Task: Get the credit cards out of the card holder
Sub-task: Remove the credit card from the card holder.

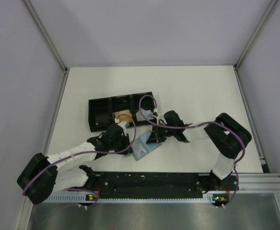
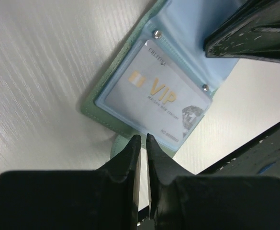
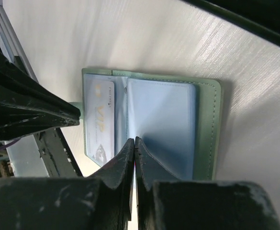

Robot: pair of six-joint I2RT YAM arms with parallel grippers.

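The card holder [image 2: 101, 103] lies open on the table, pale green outside with blue clear sleeves inside; from above it shows between the two grippers [image 1: 144, 146]. A silvery-grey credit card [image 2: 159, 96] marked VIP sits in one sleeve [image 3: 101, 120]. A tan credit card [image 1: 123, 116] lies in the black tray. My left gripper [image 2: 143, 139] hovers at the holder's near edge by its tab, jaws parted only a crack, nothing between them. My right gripper [image 3: 134, 140] is shut, its tips just over the empty blue sleeve [image 3: 161, 124], holding nothing.
The long black three-compartment tray [image 1: 101, 115] stands just behind the grippers. The arms' black base rail [image 1: 149, 182] runs along the near edge. White walls with metal posts enclose the table on three sides.
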